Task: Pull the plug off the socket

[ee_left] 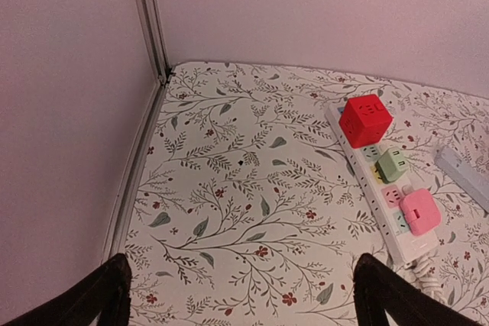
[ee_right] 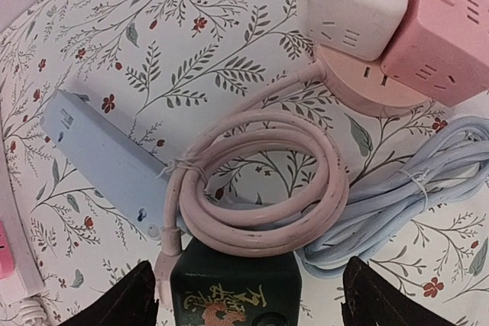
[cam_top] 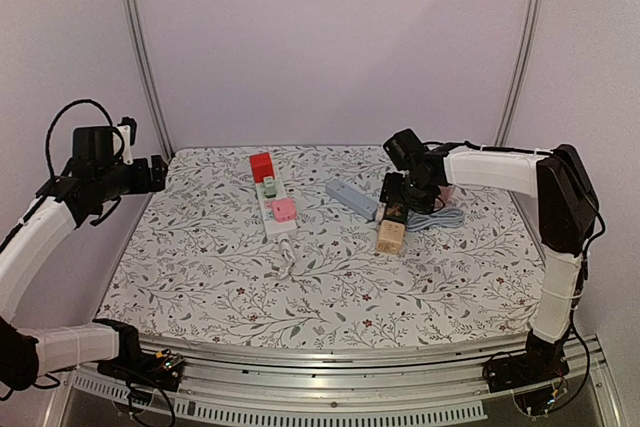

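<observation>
Right wrist view is putting the dark cube plug (ee_right: 233,295) squarely between the jaws of the right gripper (ee_right: 252,299). They are standing released on either side of it, with a gap showing at each face, so nothing is being grasped yet.

From above, you are seeing that plug sitting just behind a tan block (cam_top: 390,239) at the right middle of the bench (cam_top: 200,277). The plug is looking upright, so I judge the move is calling for a squeeze and then a straight lift along that vertical axis.

A pink cable coil (ee_right: 260,188) is lying just beyond the plug, with a pale blue power strip (ee_right: 107,158) beside it, so you are risking a snag there.

The left gripper (ee_left: 244,288) is hovering well apart at the left edge, jaws spread wide and holding nothing. The white power strip (ee_left: 374,181) is lying between it and the plug, so your right arm is plainly the nearer.
</observation>
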You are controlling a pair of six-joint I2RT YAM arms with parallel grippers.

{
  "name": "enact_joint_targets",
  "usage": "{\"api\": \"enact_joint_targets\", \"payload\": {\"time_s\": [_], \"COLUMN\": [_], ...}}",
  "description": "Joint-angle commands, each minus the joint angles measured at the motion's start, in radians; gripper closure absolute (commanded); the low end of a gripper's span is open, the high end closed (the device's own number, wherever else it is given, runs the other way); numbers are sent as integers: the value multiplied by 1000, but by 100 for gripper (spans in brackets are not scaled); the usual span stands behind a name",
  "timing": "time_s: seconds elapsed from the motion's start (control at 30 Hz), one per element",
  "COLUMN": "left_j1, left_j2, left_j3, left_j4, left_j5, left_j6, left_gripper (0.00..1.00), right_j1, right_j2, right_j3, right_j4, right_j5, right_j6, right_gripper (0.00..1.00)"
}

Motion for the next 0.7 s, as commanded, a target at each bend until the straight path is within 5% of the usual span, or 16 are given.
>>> {"api": "enact_joint_targets", "payload": {"time_s": [0.0,0.4,0.67], "left_j1": [-17,-36,-46], "left_j2": [0,7,19], "left_j3": [-12,-15,-12], "left_j4": [11,11,10], "left_j5": [-13,-9,-6], "left_j6": [16,18,22], "left_gripper": [0,0,0], "right_j1": [7,8,6], "right_j2": [34,79,110], "right_j3": [20,37,44], "right_j4": [-45,-47,-28], "right_j5": [42,5,-30], "right_j6": [36,66,85], "right_gripper": [18,25,41]}}
